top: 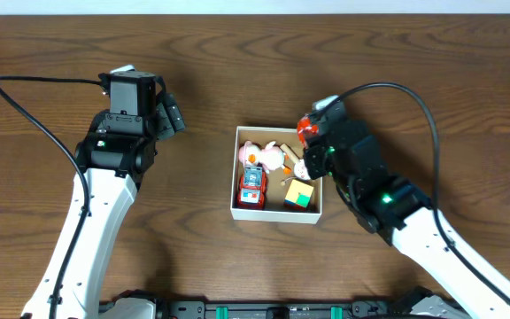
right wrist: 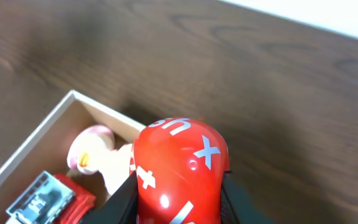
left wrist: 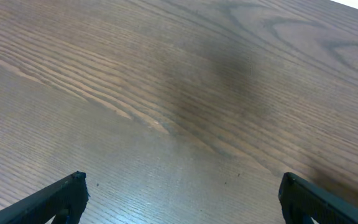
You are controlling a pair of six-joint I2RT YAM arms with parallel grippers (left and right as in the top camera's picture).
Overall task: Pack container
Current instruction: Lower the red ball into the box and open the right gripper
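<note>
The left gripper hangs over bare table in the upper left of the overhead view, well apart from the box. Its wrist cam shows the fingertips at the frame's lower corners w/ only wood grain between them. The jaws are spread wide and hold nothing.

The container sits flat on the table at centre, a bit below mid-frame. It is square, shallow and lidless, white outside & brown inside. In it are a red toy car along the left wall, a pink figure at top left, and a multi-colour cube at lower right. A pale item near the top right is partly hidden by the arm, so what it is can't be told.

Right of centre, the right gripper is over the box's upper right corner, jaws opening around a glossy red rounded toy w/ white markings. The wrist cam puts that toy above the rim, approx. over the corner, not yet inside.

On handling, the container looks like thin cardboard. It is prob. light, the walls likely bend if squeezed, and it may slide on the wood if bumped. The best hold would be a pinch over one wall's top edge near a corner, where it's stiffest. Otherwise no hold is needed, and toys can be lowered in w/o touching the walls.
</note>
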